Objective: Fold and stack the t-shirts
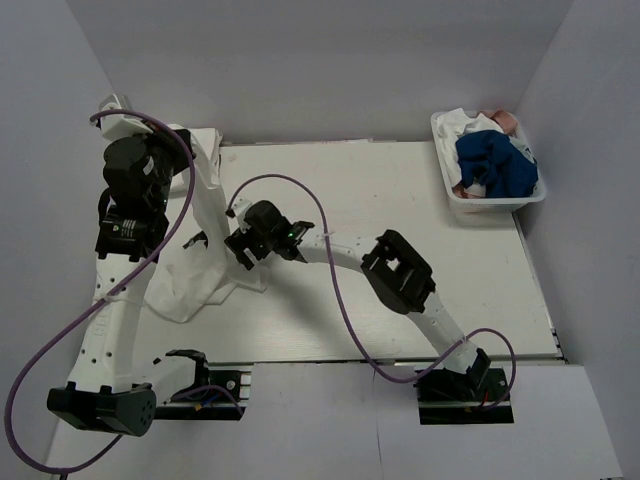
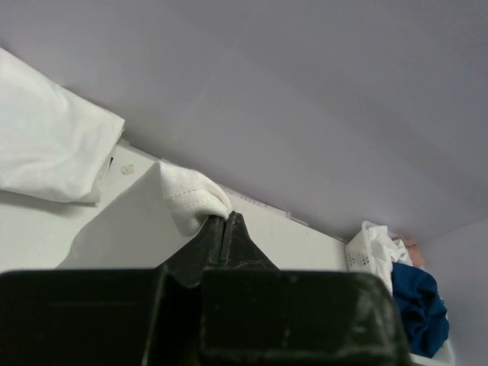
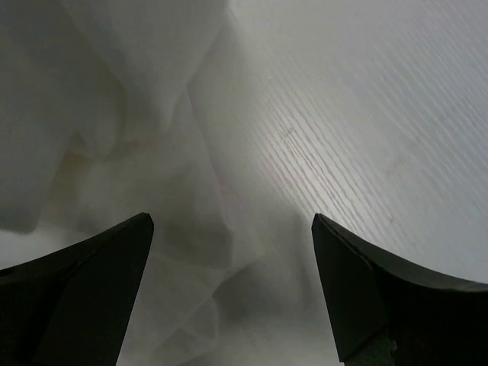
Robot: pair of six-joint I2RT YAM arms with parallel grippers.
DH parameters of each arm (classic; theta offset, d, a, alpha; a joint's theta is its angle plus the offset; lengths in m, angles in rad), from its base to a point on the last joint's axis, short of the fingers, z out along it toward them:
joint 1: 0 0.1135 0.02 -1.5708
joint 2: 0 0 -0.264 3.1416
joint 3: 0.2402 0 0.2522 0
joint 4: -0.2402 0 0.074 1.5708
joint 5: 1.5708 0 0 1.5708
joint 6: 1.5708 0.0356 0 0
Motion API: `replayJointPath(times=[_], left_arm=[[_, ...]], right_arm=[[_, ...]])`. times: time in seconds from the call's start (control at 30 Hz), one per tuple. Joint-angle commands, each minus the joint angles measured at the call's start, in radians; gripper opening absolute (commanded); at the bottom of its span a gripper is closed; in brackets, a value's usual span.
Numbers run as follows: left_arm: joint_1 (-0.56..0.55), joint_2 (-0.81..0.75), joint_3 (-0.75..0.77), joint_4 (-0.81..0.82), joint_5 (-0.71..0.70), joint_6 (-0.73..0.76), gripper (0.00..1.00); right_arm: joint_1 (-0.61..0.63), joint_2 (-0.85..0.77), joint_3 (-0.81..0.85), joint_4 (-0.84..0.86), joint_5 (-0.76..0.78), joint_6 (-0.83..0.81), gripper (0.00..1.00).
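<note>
One white t-shirt (image 1: 190,280) hangs from the left claw (image 2: 223,223), pinched tight, its bottom under the wide-open right claw (image 3: 231,221). One basket (image 1: 497,204) sits far right of both claws on the white table (image 1: 400,190), pale walls (image 1: 330,60) around.

White bin (image 1: 487,202), blue cloth (image 1: 497,168) inside, white table (image 1: 400,200)

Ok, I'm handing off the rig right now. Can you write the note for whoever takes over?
Left gripper: shut on an edge of a white t-shirt, holding that end lifted at the left rear of the table.
Right gripper: open, hovering over the shirt's crumpled lower part on the table, gripping nothing.
Basket at right rear: holds more clothes, blue and white.
Done: one shirt folded, at the left rear; another out and picked up.
Left: spread it flat, fold it, do the rest, stack.
</note>
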Motion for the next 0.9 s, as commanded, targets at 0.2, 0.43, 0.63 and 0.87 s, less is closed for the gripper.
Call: replayJointPath(times=[0.2,0.43,0.63,0.87], left_arm=[[-0.002,-0.053,0.008,-0.046,-0.083,0.033,0.0],[-0.002,-0.071,-0.012,-0.055,-0.183,0.033,0.0],[-0.002,-0.071,-0.093,-0.055,-0.2,0.012,0.0],[0.008,-0.011,-0.229,-0.052,-0.166,-0.034,0.0]], right_arm=[[0.025,0.11,0.099,0.099,0.048,-0.037,0.17],[0.001,-0.291,-0.456,0.387,0.288,0.078,0.0],[-0.117,-0.631,-0.824,0.27,0.51,0.23,0.0],[-0.265,-0.91,-1.09,0.106,0.664,0.31,0.0]])
